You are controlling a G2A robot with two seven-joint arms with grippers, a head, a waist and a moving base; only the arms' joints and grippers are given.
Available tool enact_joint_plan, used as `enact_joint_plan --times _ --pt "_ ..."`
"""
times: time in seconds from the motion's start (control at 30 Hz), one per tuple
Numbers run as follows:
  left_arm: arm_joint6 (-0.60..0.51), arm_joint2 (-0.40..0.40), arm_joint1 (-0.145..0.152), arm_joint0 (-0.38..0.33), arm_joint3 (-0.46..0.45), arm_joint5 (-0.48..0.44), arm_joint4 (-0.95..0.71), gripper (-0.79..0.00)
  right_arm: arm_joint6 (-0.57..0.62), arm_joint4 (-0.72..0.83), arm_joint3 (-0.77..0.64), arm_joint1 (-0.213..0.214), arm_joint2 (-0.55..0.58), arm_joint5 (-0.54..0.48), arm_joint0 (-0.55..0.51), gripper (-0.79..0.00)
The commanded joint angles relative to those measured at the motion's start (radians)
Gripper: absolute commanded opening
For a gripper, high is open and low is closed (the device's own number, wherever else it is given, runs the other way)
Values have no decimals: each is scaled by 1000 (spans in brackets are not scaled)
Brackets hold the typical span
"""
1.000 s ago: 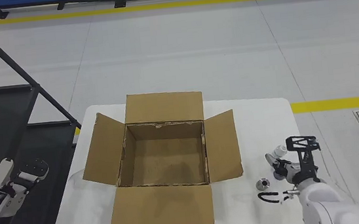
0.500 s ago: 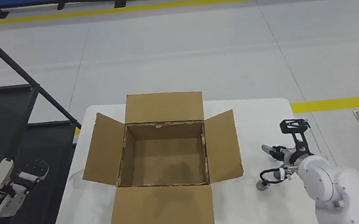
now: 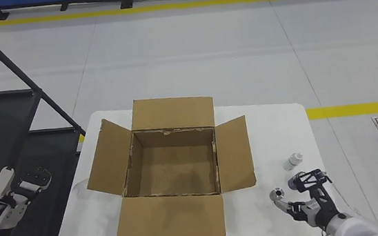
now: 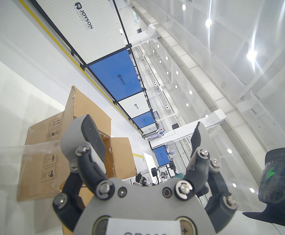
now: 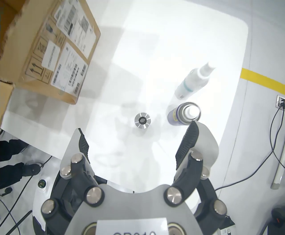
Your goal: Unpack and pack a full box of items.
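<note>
An open cardboard box sits mid-table with all flaps spread, and only bare cardboard shows inside. To its right stand a white spray bottle, a purple-bodied spray can and a small metal collet. My right gripper hovers open above the table's near right corner. The collet lies just beyond its fingertips and the can is beside one finger. My left gripper is open and holds nothing. It sits off the table's left side, tilted upward, with the box beyond it.
The white table has bare surface behind the bottle and along its right edge. A dark metal frame stands left of the table. Cables and a wall socket lie on the floor to the right.
My right gripper has pulled back from beside the white bottle toward the table's near edge. The bottle now stands clear of it. The left arm has not moved.
</note>
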Motion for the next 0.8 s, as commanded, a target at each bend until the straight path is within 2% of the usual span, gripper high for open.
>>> enact_joint_plan --times 0.0,0.1,0.3,0.63,0.77 --pt "0 0 0 0 0 0 0 0 -4 -12 55 0 -25 19 14 0" --pt "0 0 0 0 0 0 0 0 2 -56 155 0 -63 66 67 0" --pt "0 0 0 0 0 0 0 0 -20 17 312 0 -80 71 158 0" --pt "0 0 0 0 0 0 0 0 -31 42 399 5 -112 72 212 0" --pt "0 0 0 0 0 0 0 0 -37 46 424 7 -124 78 231 -99"
